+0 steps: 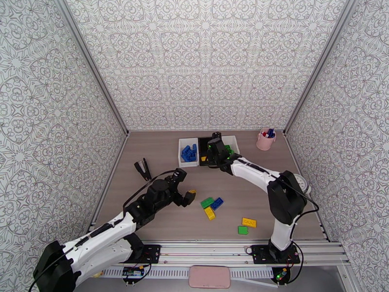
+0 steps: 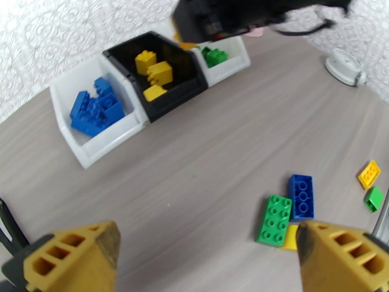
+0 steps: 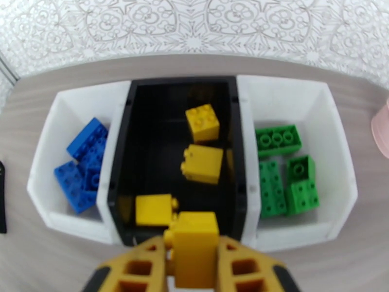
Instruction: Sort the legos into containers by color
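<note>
A pink cup (image 3: 381,132) stands right of my right end effector (image 3: 192,261). Just ahead is the black bin (image 3: 180,83), flanked by a white bin (image 3: 68,100) of blue bricks (image 3: 85,161) (left) and another white bin (image 3: 335,122) of green bricks (image 3: 277,139). I grip a blocky yellow brick (image 3: 193,242) above the black bin's near rim. My left end effector (image 2: 206,249) gapes wide and empty, with loose bricks (image 2: 274,220) ahead-right.

I read no legible text, label, brand, number or sign on any surface here.

The right arm (image 2: 253,15) is blurred in the left wrist view. A yellow brick (image 2: 291,238) is half hidden behind a gripper finger. The cup (image 3: 381,130) is cut off.
</note>
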Robot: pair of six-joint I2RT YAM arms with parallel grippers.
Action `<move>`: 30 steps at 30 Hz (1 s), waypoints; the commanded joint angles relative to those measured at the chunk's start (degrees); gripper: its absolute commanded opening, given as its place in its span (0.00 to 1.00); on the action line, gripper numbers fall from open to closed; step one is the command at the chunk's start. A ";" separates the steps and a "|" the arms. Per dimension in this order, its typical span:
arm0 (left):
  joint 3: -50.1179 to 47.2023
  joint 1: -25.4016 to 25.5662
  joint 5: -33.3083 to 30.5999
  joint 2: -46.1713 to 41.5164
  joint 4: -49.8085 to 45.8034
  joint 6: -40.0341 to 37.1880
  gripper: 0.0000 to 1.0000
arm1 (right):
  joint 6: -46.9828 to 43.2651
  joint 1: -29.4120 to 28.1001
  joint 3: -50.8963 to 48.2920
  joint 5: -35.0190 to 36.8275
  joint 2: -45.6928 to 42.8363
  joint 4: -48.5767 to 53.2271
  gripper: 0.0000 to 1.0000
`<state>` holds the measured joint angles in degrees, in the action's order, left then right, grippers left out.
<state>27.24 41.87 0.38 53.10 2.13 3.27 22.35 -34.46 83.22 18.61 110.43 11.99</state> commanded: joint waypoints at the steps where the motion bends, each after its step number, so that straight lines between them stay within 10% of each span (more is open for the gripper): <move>1: -0.87 0.97 1.85 -0.96 4.94 -2.65 1.00 | -3.05 1.80 6.52 -5.14 5.51 0.18 0.17; 8: -1.13 1.71 1.65 0.11 6.55 -3.19 1.00 | -2.84 2.53 20.55 -5.87 16.69 3.29 0.20; 13: -0.97 2.56 1.26 -0.24 6.35 -3.83 1.00 | -3.15 2.49 21.32 -5.43 15.42 4.35 0.49; 21: -1.05 4.78 5.35 -0.38 7.11 -8.69 1.00 | -0.34 2.47 -2.19 -3.25 -2.69 -4.11 0.84; 30: -0.50 7.73 12.02 0.59 4.89 -12.79 1.00 | 8.22 1.89 -30.58 -0.31 -24.67 -6.10 0.93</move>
<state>26.76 48.86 8.40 53.25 7.29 -6.87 26.28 -31.92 57.45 16.05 89.67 4.95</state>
